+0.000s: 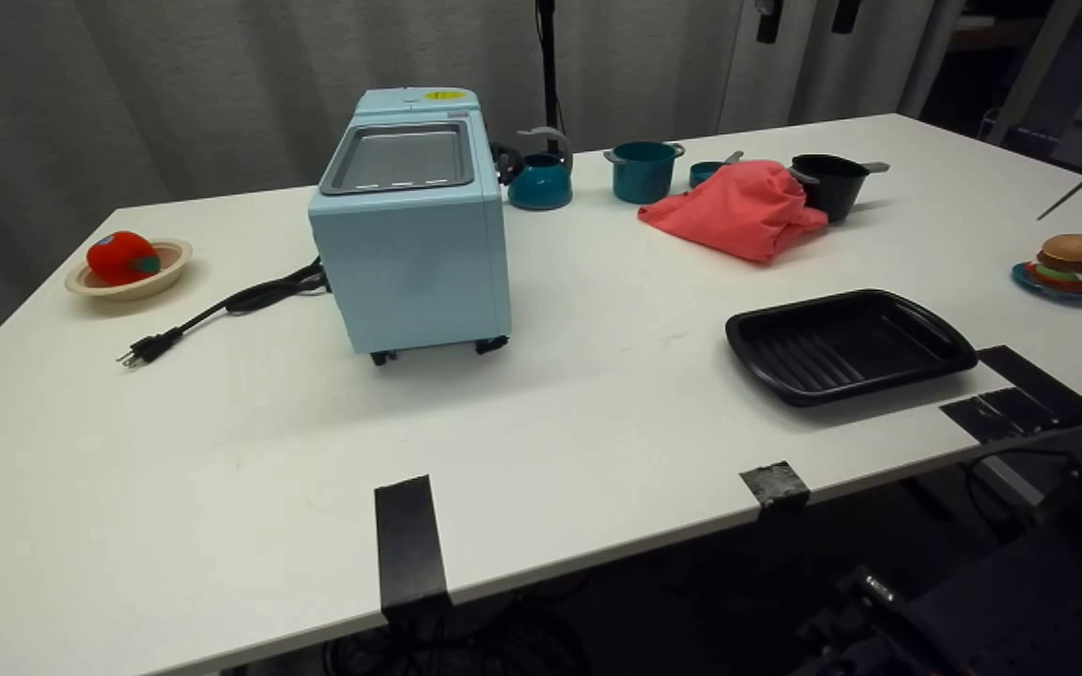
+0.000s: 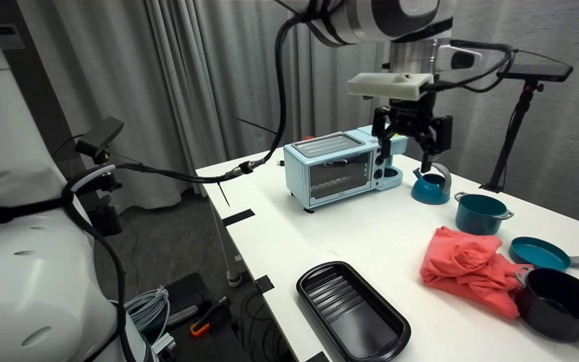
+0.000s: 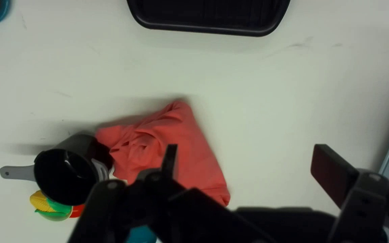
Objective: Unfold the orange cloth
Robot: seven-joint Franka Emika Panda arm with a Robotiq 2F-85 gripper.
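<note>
The orange cloth, coral-red in colour, lies crumpled in a folded heap on the white table; it shows in both exterior views (image 1: pixel 734 211) (image 2: pixel 465 264) and in the wrist view (image 3: pixel 194 152). Its top is bunched and twisted, and one end touches or lies against the black pot. My gripper (image 2: pixel 405 160) is held well above the table, near the toaster oven and kettle in an exterior view. In the wrist view the gripper (image 3: pixel 247 150) has its fingers wide apart with nothing between them. Its left finger overlaps the cloth in the picture and hides part of it.
A black pot (image 2: pixel 561 304), a blue pan (image 2: pixel 538 252), a teal pot (image 2: pixel 480 215) and a kettle (image 2: pixel 430 188) stand near the cloth. A black tray (image 1: pixel 851 347) lies nearer the table's edge. A light blue toaster oven (image 1: pixel 424 253) stands off to one side.
</note>
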